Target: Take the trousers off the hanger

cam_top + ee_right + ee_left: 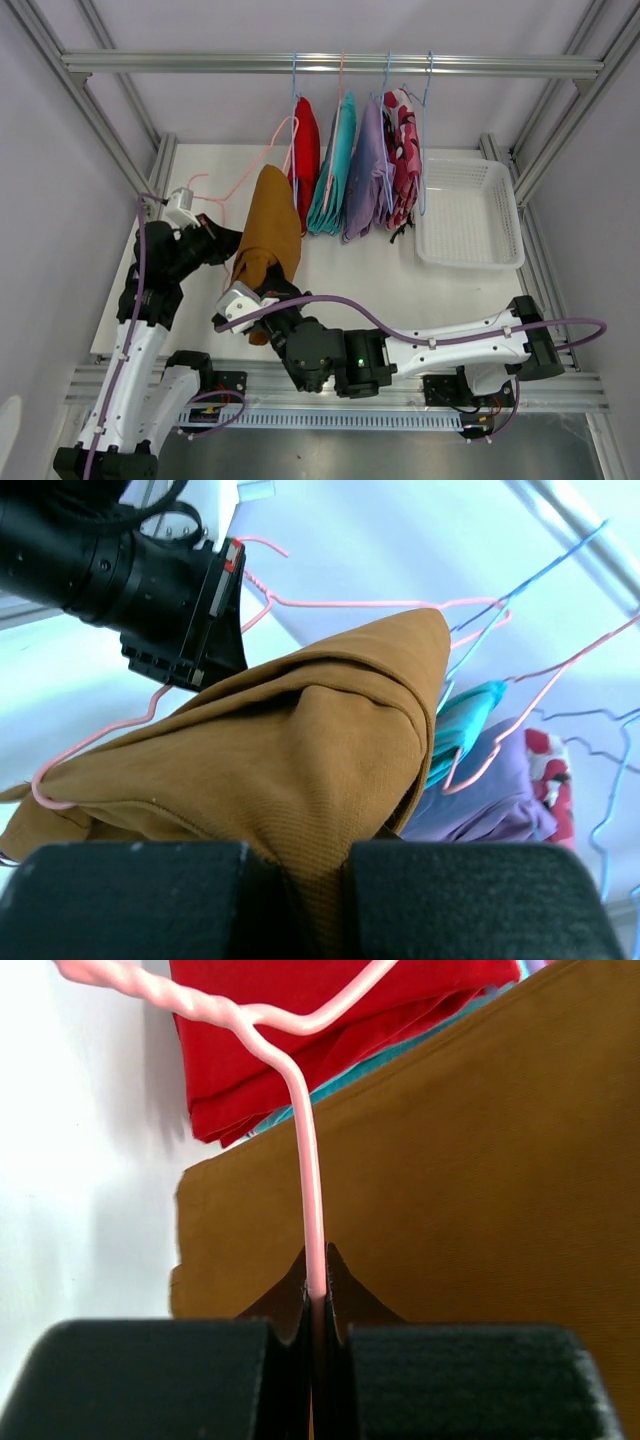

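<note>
**Mustard cloth in my right claw, pink wire in my left**

My right gripper (297,865) is clenched on a thick fold of the mustard-brown trousers (300,750). The cloth bunches up between the two black fingers and fills most of that wrist view. My left gripper (316,1295) is clamped tight on a single strand of the pink hanger (305,1160), with the wire running straight up out of the closed fingertips to the twisted neck.

From overhead, the mustard-brown pair is draped over that pink hanger and hangs slanted between the two arms. Its upper end is near the red trousers (306,155) and its lower end is at my right claw, above the table (400,290). In the right wrist view a corner of the pink wire pokes out from under the cloth at the lower left.

Beyond that, four pairs hang in a row on hangers hooked over the rail (200,62). After the red pair come the teal trousers (335,170), then the lilac trousers (365,175), then the pink camouflage trousers (403,150). They hang close together, each touching its neighbour. A white basket (470,262) sits on the table just to the right of them.
</note>
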{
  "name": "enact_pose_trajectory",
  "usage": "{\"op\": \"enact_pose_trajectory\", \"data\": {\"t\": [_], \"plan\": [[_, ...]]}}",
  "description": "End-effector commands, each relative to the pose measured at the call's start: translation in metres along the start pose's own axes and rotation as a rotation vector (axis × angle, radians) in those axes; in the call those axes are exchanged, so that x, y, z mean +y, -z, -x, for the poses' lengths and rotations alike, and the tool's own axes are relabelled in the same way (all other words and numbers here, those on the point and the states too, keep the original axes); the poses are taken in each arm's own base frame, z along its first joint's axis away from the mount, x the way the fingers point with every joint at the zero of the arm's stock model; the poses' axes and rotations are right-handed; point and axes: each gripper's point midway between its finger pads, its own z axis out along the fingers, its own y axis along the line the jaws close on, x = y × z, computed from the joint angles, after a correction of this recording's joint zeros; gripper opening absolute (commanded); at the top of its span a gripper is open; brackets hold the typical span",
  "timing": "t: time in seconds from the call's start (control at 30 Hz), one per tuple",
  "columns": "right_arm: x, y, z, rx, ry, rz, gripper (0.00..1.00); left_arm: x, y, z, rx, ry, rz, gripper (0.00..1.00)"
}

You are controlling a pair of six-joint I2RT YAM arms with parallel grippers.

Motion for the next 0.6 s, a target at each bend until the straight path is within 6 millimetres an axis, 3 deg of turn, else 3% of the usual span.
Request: {"op": "enact_pose_trajectory", "data": {"t": [0.0, 0.27, 0.57], "plan": [[-0.072, 0.019, 0.079, -0.135, -0.273, -0.085, 0.0, 0.023, -0.006, 0.021, -0.069, -0.1, 0.117, 0.01], [-0.1, 0.026, 0.107, -0.155, -0.288, -0.117, 0.0, 0.062, -0.01, 0.012, 0.003, -0.038, 0.326, 0.0], [-0.121, 0.042, 0.137, -0.186, -0.306, -0.119, 0.0, 0.079, -0.007, 0.013, 0.014, -0.03, 0.434, 0.01]]}}
